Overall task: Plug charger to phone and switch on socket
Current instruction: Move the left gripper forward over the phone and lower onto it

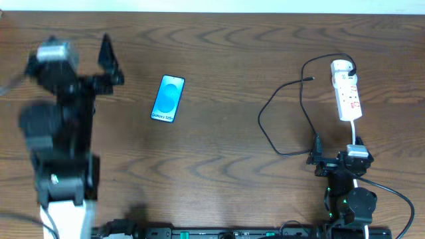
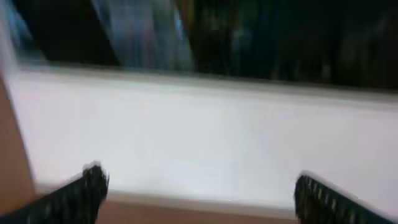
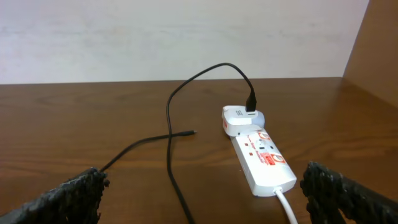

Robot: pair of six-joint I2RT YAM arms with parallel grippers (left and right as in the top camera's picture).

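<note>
The phone (image 1: pixel 168 98) lies face up on the wooden table, left of centre, its blue screen lit. The white socket strip (image 1: pixel 346 90) lies at the far right, also in the right wrist view (image 3: pixel 260 155). The black charger cable (image 1: pixel 285 99) loops left of the strip, its plug in a white adapter at the strip's far end (image 3: pixel 251 102), its small tip (image 3: pixel 188 133) loose on the table. My left gripper (image 1: pixel 109 61) is open, raised at the far left, left of the phone; its view (image 2: pixel 199 190) is blurred. My right gripper (image 3: pixel 202 193) is open and empty, just before the strip.
A white wall (image 3: pixel 186 37) runs along the table's far edge. The strip's white cord (image 3: pixel 286 202) runs back toward my right arm (image 1: pixel 348 166). A black rail (image 1: pixel 232 232) lies along the table's front edge.
</note>
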